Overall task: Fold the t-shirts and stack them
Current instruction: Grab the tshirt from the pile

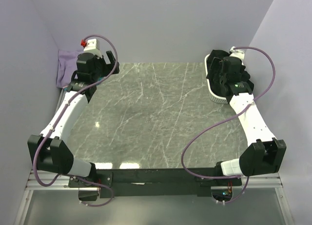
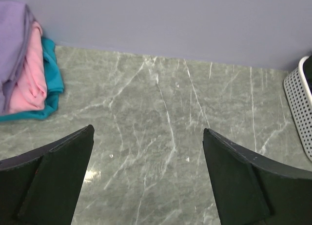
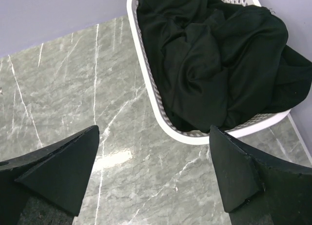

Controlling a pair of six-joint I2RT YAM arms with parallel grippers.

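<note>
Left tool [image 2: 147, 132] and right tool [image 3: 154, 130] both wide apart, empty; black t-shirts [image 3: 209, 64], perhaps several, in white basket [image 3: 192, 137].

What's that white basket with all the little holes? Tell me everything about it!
The basket looks like white plastic, its walls dotted with small holes under a smooth rounded rim. It stands upright on the grey marble table at the far right, close to the wall. Crumpled black t-shirts fill it. The right gripper hangs open nearby, not touching it.

Three folded shirts [image 2: 30, 78], one basket [image 3: 146, 74]
</note>
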